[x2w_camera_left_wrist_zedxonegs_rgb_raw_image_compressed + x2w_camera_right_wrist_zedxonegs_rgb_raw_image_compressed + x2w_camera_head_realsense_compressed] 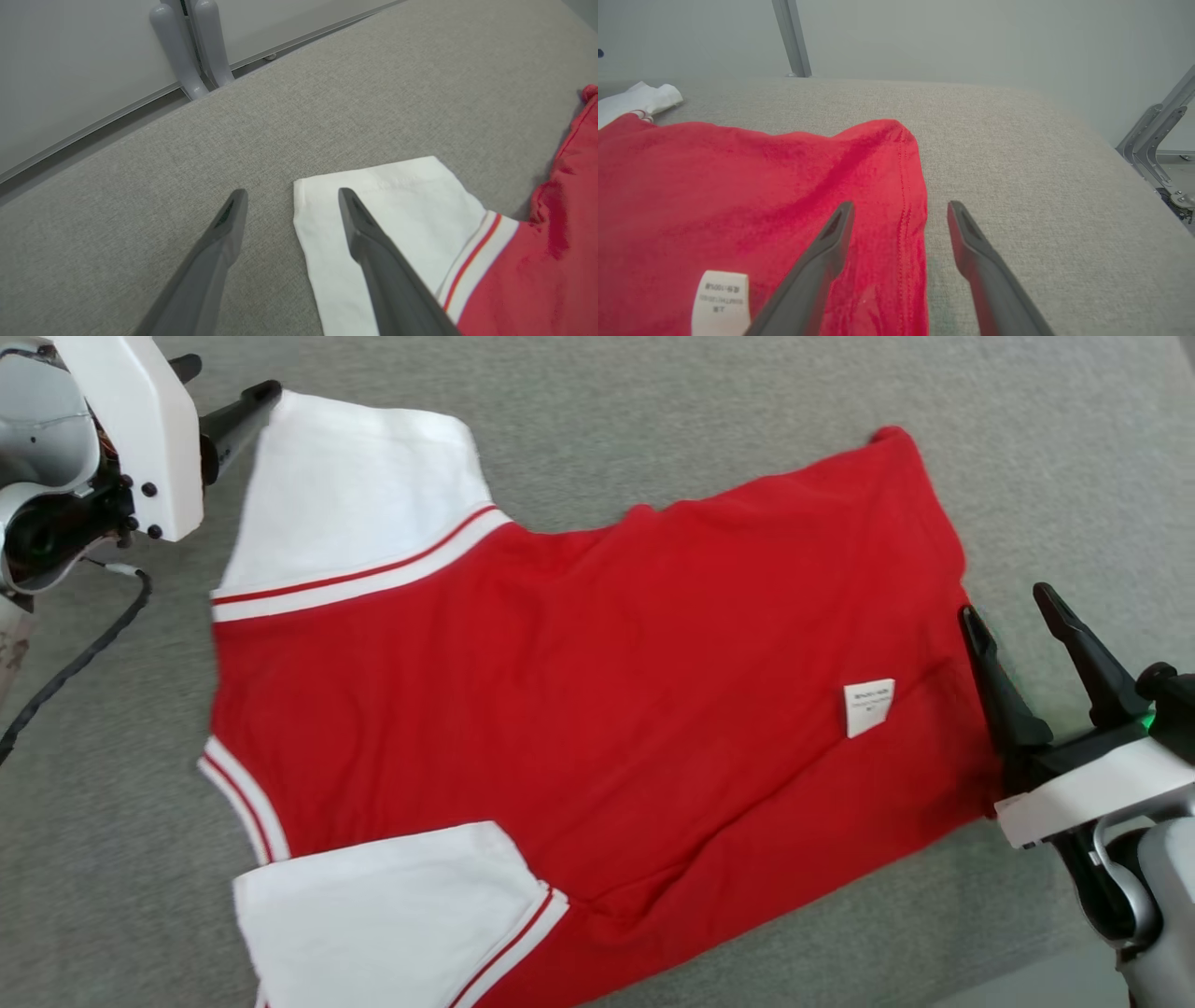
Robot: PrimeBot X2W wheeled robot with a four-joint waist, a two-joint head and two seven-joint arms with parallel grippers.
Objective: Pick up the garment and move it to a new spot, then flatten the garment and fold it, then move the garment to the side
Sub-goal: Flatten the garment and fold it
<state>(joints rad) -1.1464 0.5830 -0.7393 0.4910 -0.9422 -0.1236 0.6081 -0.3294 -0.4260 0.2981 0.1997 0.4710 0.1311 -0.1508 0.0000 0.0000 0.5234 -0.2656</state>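
The garment [579,709], a red shirt with white sleeves and red-white trim, lies spread out on the grey fabric surface [653,420]. A small white label [868,707] sits near its right hem. My left gripper [229,378] hovers open at the far white sleeve [355,485]. In the left wrist view that sleeve's corner [373,196] lies between the open fingers of the left gripper [292,193]. My right gripper [1004,600] stands open at the garment's right hem. In the right wrist view the red hem edge [910,177] runs between the right gripper's [900,205] fingers, beside the label [720,301].
A black cable [84,653] trails over the surface at the left. Grey metal legs [191,46] stand past the surface's far edge. A metal frame [1153,135] and a post [791,37] stand off the surface. The surface's edge [1027,980] runs at the lower right.
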